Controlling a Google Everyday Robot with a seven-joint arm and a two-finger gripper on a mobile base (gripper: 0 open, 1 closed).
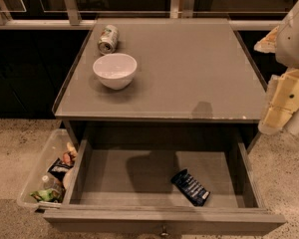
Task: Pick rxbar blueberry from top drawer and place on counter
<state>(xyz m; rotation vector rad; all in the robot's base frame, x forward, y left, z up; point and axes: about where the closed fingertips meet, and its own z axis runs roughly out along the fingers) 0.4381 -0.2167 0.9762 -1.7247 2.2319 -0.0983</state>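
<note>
The rxbar blueberry point(190, 187), a dark-blue bar with white lettering, lies flat and slanted on the floor of the top drawer, right of its middle. The top drawer point(164, 222) is pulled fully open below the counter; its front panel with a small knob faces me. The counter point(189, 68) is the grey square tabletop above it. My gripper point(278, 114), cream and white, hangs at the right edge of the view, beside the counter's front right corner, above and to the right of the drawer, well apart from the bar. It holds nothing that I can see.
A white bowl point(115, 69) stands on the counter's left half. A drink can point(108, 39) lies on its side behind it. A clear plastic bin point(36, 176) with mixed snack packets point(57, 176) sits left of the drawer. Speckled floor lies around.
</note>
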